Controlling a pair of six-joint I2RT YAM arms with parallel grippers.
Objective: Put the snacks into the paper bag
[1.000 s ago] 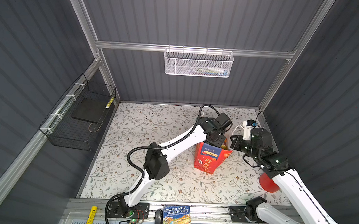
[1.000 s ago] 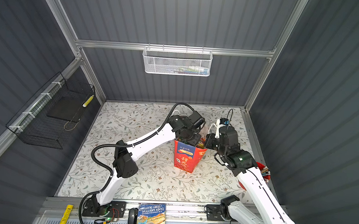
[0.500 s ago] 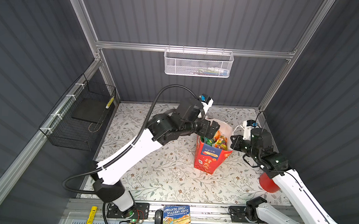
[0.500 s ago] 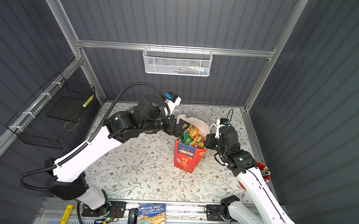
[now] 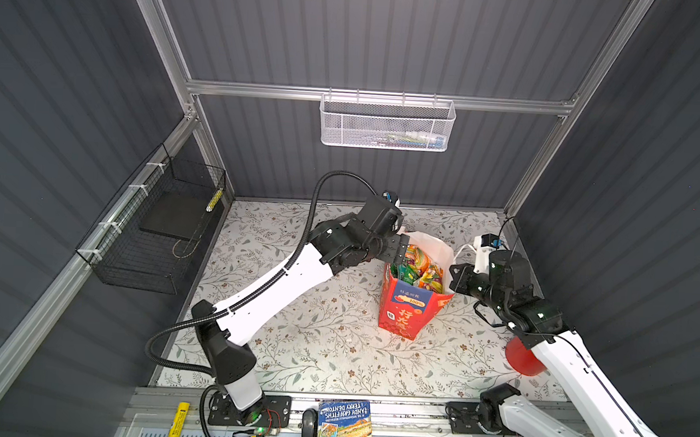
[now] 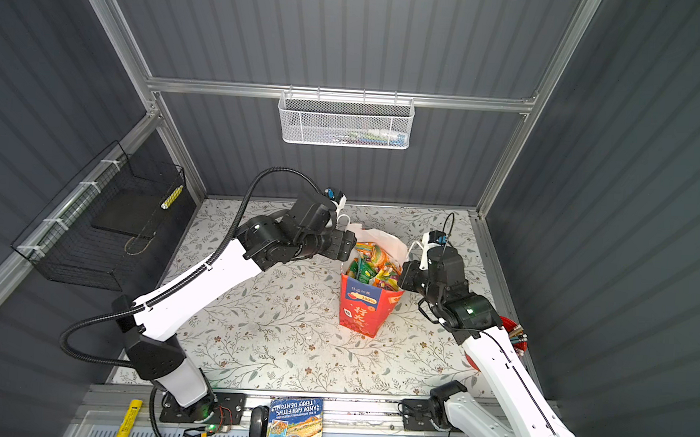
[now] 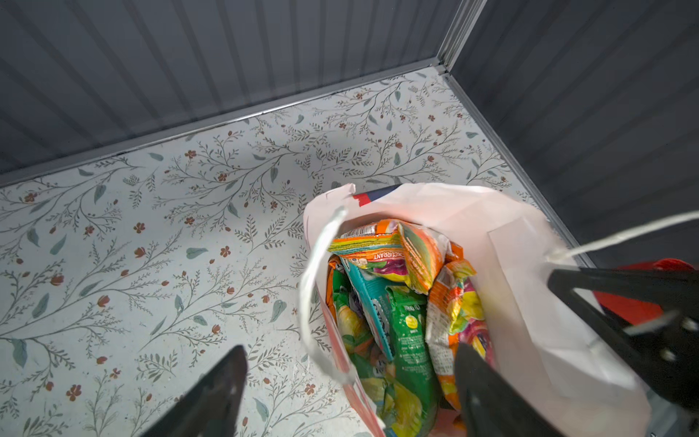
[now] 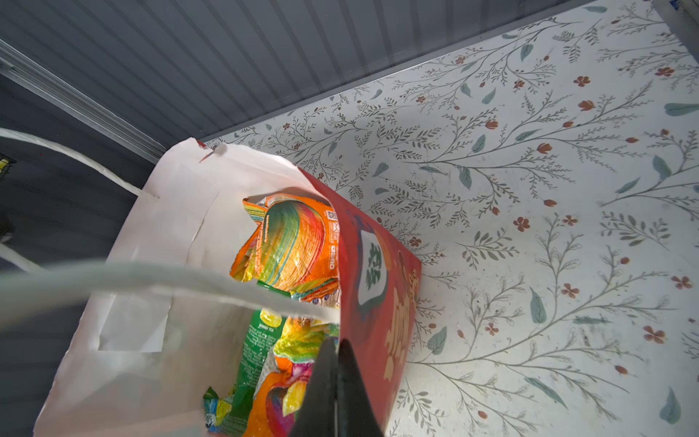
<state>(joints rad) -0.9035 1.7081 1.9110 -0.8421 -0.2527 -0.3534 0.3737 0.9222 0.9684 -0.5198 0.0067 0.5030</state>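
Observation:
The paper bag (image 5: 404, 318) (image 6: 361, 312) stands upright on the floral table, red outside and white inside (image 7: 529, 302). Several snacks (image 5: 418, 269) (image 6: 374, 264) lie packed inside it, orange, green and teal packets (image 7: 401, 261) (image 8: 295, 242). My left gripper (image 5: 400, 251) (image 7: 351, 378) is open at the bag's left rim, straddling its wall, with nothing held. My right gripper (image 5: 453, 276) (image 8: 334, 378) is shut on the bag's right rim, pinching the red wall (image 8: 378, 302). One white cord handle (image 7: 314, 287) hangs loose by the left gripper.
A red cup (image 5: 518, 359) stands behind my right arm near the right wall. A blue book (image 5: 344, 427) lies on the front rail. A black wire basket (image 5: 151, 232) hangs on the left wall, a white mesh basket (image 5: 387, 124) on the back wall.
My left gripper has come up out of the bag and back to its left rim, open but now closing; its arm has swung upward. The snacks now show in the bag. The right arm has not moved.

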